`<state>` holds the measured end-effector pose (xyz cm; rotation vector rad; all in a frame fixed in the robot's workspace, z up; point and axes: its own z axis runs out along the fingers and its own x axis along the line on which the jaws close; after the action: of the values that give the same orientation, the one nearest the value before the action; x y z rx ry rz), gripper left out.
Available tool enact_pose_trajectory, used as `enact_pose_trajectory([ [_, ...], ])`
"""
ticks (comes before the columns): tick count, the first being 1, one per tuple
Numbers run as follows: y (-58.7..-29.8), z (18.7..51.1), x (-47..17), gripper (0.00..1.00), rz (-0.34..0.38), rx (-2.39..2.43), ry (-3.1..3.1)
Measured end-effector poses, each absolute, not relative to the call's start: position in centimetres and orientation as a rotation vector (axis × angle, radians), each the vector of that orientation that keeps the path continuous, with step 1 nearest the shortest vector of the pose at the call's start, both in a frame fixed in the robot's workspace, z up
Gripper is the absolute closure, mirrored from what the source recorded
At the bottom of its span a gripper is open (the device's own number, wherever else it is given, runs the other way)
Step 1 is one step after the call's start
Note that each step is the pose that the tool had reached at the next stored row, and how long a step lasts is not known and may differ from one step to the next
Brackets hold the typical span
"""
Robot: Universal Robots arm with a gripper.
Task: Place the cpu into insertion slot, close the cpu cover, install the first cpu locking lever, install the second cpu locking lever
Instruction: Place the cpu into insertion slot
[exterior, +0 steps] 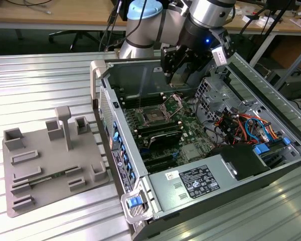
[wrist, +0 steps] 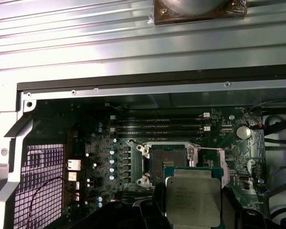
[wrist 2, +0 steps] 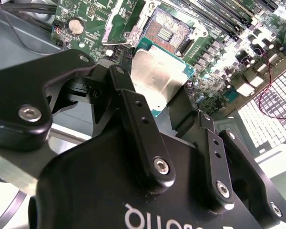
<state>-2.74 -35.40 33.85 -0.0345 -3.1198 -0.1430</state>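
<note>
Arm (exterior: 140, 30) bent downward, end effector (wrist 2: 155, 93) gripping cpu (wrist 2: 159, 76) (metal top showing) — near insertion slot (wrist 2: 167, 31)

- Small flat square cpu with a silver-grey metal top (wrist 2: 159, 76): the edge nearest the black metal gripper (wrist 2: 155, 102) is covered by its fingers (wrist 2: 133, 112). In the first wrist view the cpu (wrist: 193, 193) loses that same edge among dark gripper parts.
- Square dark insertion slot with a silver rim (wrist: 162, 162): one corner is hidden behind the cpu, and the pin field is too fine to make out.
- Grey-and-blue robot arm (exterior: 140, 30): cut off by the exterior view's upper edge.
- Round grey metal disc (wrist: 200, 7): cut by the picture's edge, nature unclear.
- Open grey computer case (exterior: 118, 145): near corner cut off.
</note>
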Motion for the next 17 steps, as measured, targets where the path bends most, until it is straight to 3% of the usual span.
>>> enact_pose_trajectory([
  [17,-35.43,33.28,-2.74,0.45,-0.143,-0.034,-3.120],
])
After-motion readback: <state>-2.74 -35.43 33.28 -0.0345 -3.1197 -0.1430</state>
